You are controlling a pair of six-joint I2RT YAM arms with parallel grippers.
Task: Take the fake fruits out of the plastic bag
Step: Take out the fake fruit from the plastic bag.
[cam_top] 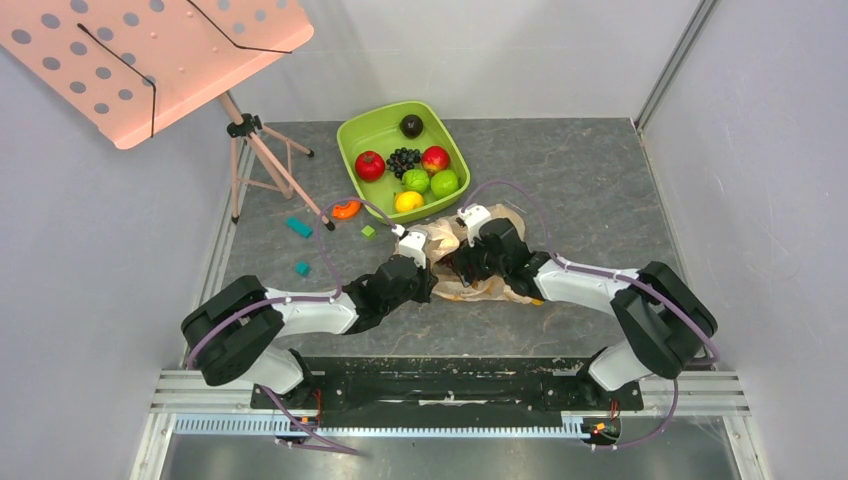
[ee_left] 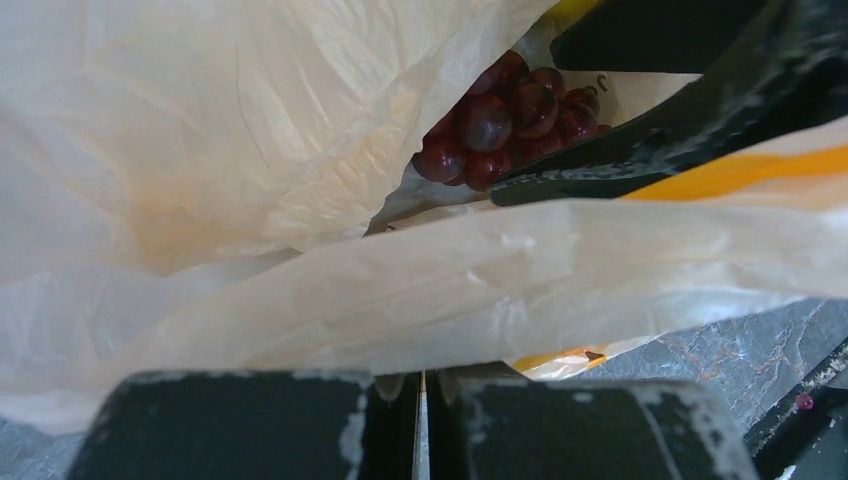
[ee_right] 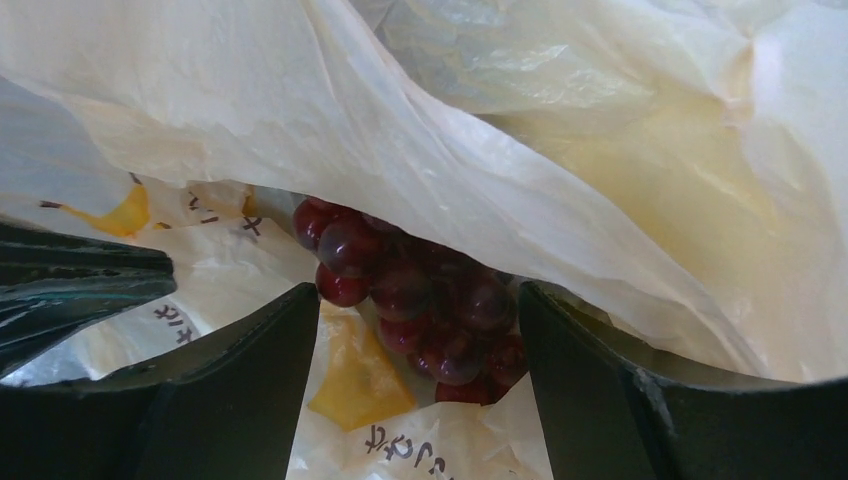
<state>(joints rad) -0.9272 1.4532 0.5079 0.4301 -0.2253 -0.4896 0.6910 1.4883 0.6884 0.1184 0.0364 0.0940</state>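
Note:
The plastic bag lies crumpled between my two arms. In the left wrist view its peach film fills the frame, with the mouth held apart. My left gripper is shut on a thin fold of the bag's lower edge. A dark red-purple grape bunch, one of the fake fruits, lies inside the bag; the same grape bunch shows through the mouth. My right gripper is inside the bag, open, its fingers straddling the bunch. Any other fruit in the bag is hidden.
A green tub with several fruits stands just behind the bag. An orange piece, teal blocks and a small green block lie to the left. A pink music stand's tripod stands at the back left. Walls close both sides.

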